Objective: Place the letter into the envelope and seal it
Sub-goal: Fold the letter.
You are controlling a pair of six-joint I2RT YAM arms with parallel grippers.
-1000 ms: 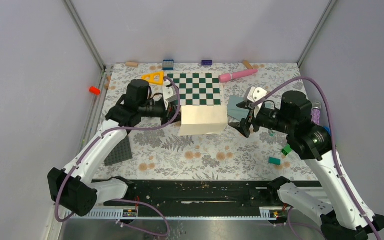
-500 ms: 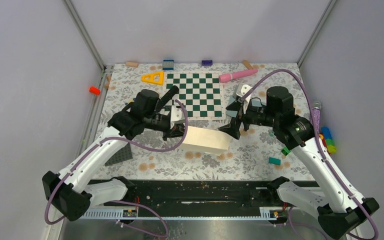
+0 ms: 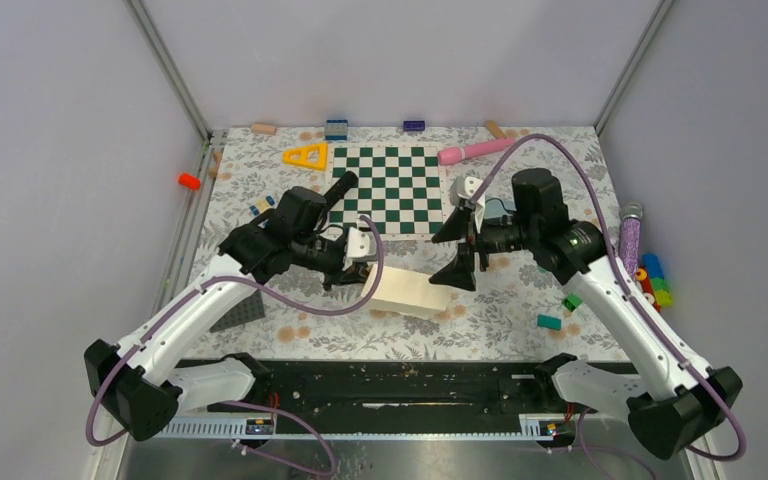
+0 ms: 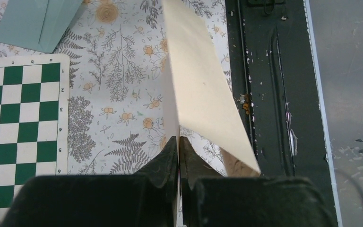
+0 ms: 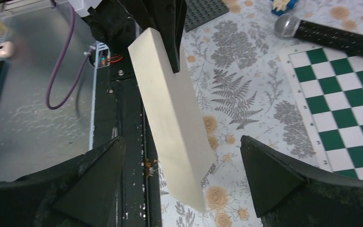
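Top external: left gripper [image 3: 364, 265] clamps the letter [image 3: 408, 292] by one edge — right gripper [image 3: 440, 262] spread wide, room beside the free end.

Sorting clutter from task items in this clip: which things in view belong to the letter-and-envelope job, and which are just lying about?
Part of the job:
- letter
- envelope

Just lying about:
- chessboard
- pink stick
- yellow triangle
- grey baseplate
- microphone
- orange peg
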